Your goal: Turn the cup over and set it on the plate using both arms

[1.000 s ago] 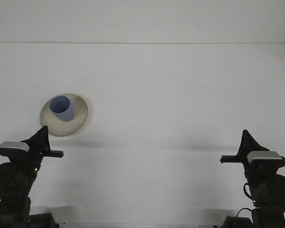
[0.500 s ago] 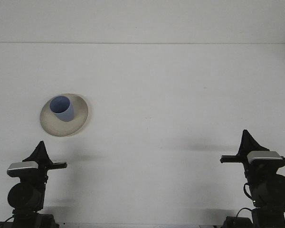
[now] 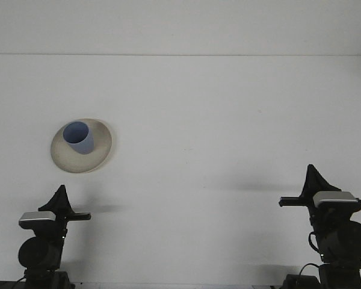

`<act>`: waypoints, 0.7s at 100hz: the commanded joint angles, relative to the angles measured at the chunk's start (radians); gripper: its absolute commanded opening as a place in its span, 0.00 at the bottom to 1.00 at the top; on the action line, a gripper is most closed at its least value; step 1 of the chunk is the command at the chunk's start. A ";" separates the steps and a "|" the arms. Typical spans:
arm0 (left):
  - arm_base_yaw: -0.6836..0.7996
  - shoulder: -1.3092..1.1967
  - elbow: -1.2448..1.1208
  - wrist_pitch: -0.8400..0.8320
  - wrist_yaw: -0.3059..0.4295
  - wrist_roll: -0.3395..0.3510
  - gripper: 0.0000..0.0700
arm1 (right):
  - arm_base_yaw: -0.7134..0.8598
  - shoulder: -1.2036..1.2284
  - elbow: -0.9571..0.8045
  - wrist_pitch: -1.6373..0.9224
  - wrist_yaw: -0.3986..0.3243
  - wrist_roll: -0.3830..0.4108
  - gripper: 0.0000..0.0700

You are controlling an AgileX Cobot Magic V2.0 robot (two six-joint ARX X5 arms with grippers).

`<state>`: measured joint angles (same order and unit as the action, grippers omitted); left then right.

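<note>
A blue cup stands mouth-up on a cream plate at the left of the white table. My left gripper sits low near the front edge, below the plate and well apart from it, holding nothing. Far to the right, my right gripper rests near the front edge, also with nothing in it. Both point away from the camera, so the gap between their fingers is hidden.
The white table ends at a far edge against a pale wall. Only the plate with the cup stands on it.
My left arm has drawn back toward the front edge and slightly right, away from the plate. The right arm, cup and plate have not moved.
</note>
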<state>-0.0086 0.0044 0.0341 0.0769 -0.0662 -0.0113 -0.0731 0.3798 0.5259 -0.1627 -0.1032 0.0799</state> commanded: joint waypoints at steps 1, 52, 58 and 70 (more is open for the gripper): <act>0.002 -0.002 -0.020 0.014 0.011 -0.007 0.02 | 0.000 -0.001 0.005 0.013 0.000 0.010 0.00; 0.002 0.000 -0.020 0.023 0.011 -0.007 0.02 | 0.000 -0.001 0.005 0.013 0.000 0.010 0.00; 0.002 0.000 -0.020 0.023 0.011 -0.007 0.02 | 0.000 -0.001 0.005 0.013 0.000 0.010 0.00; 0.002 0.000 -0.020 0.023 0.011 -0.007 0.02 | 0.000 -0.001 0.005 0.013 0.000 0.010 0.00</act>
<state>-0.0086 0.0048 0.0341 0.0872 -0.0559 -0.0143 -0.0731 0.3798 0.5259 -0.1627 -0.1032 0.0803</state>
